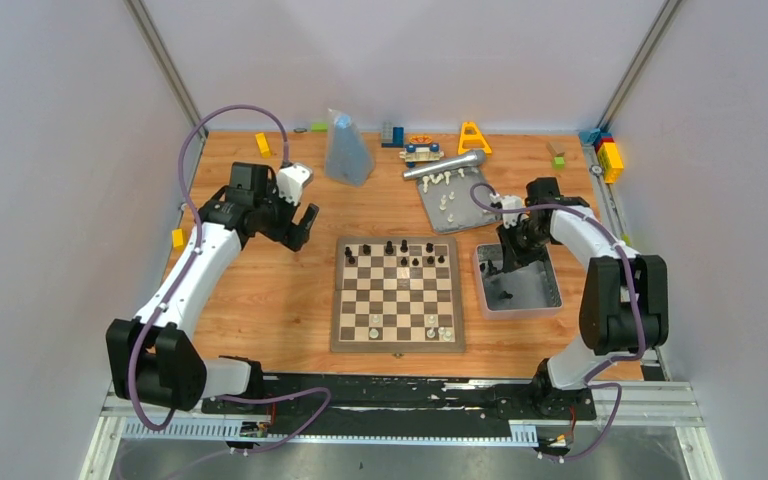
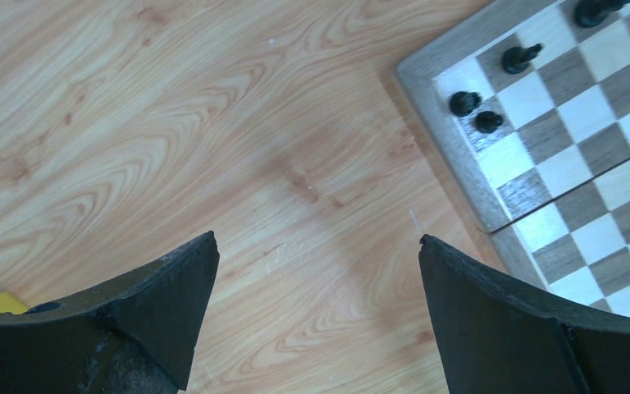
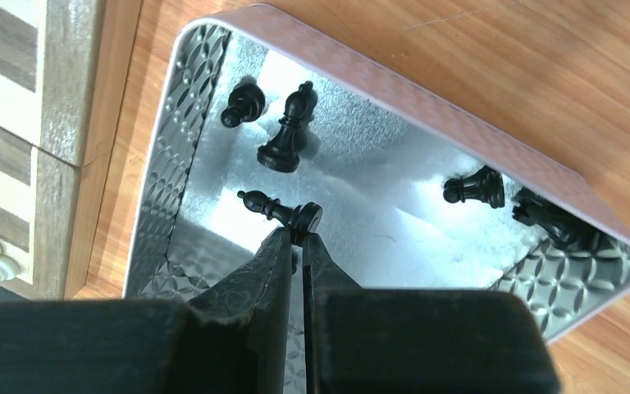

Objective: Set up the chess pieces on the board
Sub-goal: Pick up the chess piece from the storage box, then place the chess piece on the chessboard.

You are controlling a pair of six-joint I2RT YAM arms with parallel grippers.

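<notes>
The chessboard (image 1: 397, 293) lies mid-table with several black pieces along its far rows and a few white ones on its near rows. My right gripper (image 3: 299, 234) is inside a grey tray (image 1: 550, 290) to the right of the board, shut on the base of a black chess piece (image 3: 277, 210) that lies sideways. Several more black pieces (image 3: 285, 135) lie in that tray (image 3: 182, 139). My left gripper (image 2: 318, 246) is open and empty over bare wood left of the board's corner (image 2: 451, 172); it also shows in the top view (image 1: 298, 222).
A second grey tray (image 1: 457, 205) with white pieces (image 1: 447, 200) lies behind the board. A silver microphone (image 1: 444, 164), a bluish bag (image 1: 347, 150) and coloured toy blocks (image 1: 474, 137) line the far edge. A yellow block (image 1: 177, 238) lies by the left arm.
</notes>
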